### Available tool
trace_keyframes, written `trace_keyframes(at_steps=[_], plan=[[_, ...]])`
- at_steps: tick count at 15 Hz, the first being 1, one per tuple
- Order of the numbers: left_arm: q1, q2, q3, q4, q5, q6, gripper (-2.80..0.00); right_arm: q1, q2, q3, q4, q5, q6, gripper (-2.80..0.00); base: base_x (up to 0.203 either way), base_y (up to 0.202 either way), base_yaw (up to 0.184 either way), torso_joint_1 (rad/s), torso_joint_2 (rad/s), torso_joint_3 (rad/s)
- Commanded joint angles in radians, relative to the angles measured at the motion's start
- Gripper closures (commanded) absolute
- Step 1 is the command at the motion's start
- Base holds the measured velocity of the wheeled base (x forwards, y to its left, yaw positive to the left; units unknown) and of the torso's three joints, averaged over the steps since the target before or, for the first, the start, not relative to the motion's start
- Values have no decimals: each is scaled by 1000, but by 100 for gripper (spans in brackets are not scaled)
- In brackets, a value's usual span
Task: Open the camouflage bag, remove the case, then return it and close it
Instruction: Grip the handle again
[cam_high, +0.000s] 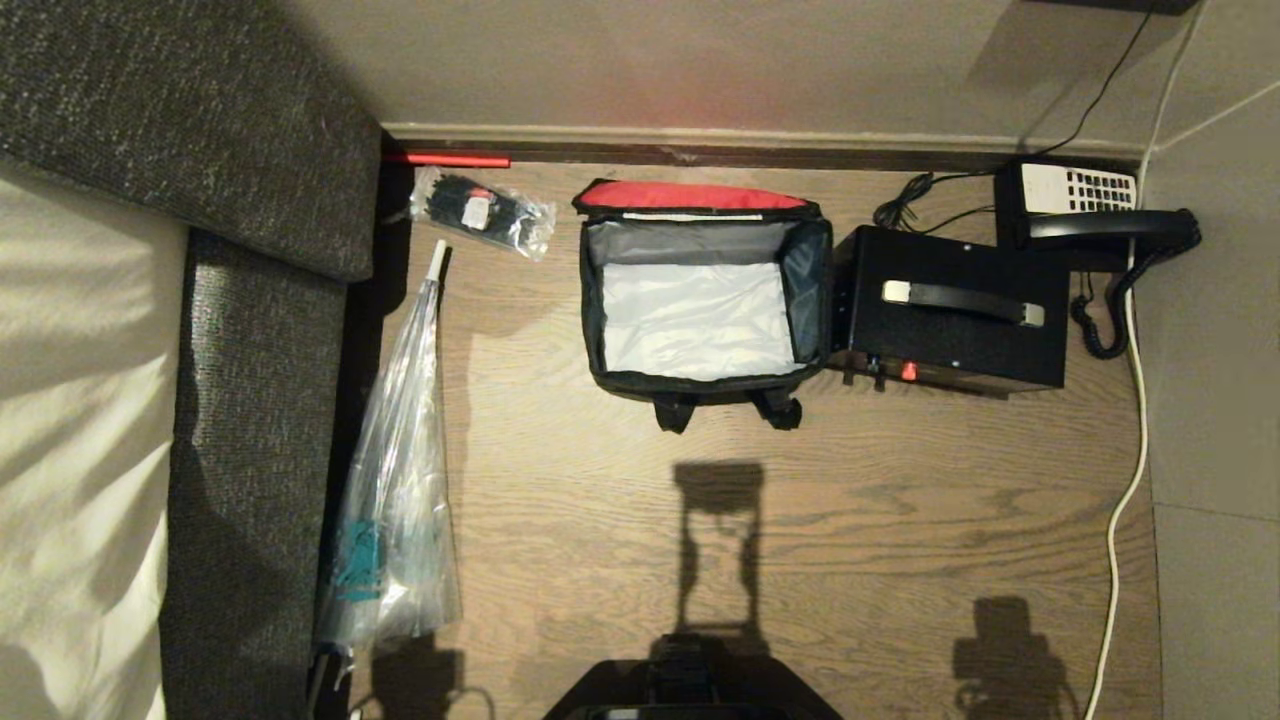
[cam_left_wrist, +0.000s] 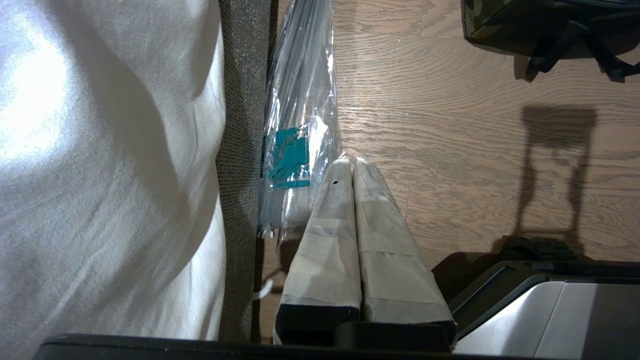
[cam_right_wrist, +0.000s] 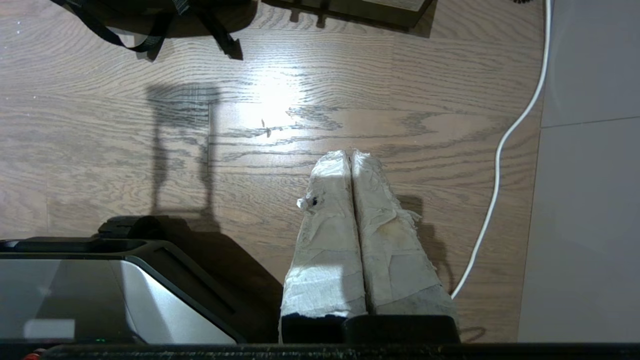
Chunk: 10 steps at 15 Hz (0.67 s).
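On the wood floor (cam_high: 800, 520), the camouflage bag (cam_high: 700, 385) is being kept wide open, its silver-grey lining bare. Just beside it, touching its right side, the case (cam_high: 950, 310) is being left lying flat. Both the left gripper (cam_left_wrist: 352, 162) and right gripper (cam_right_wrist: 350, 155) are being held pressed closed, empty, well above the floor.

Dim warm light, hard shadows

The scene is seen steeply from above by the head view. The wooden floor (cam_high: 800, 520) is viewed from well above by both wrist views, facing forward; the camouflage bag (cam_high: 700, 300) is shared by all three.
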Motion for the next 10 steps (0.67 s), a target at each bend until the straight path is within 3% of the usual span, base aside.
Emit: trace_keyframes(at_steps=[1,10], plan=[[0,0,0,0,0,0,0,0,7,0,0,0,-1,0,0,0,0,0,0,0],[0,0,0,0,0,0,0,0,7,-9,0,-6,5,0,0,0,0,0,0,0]])
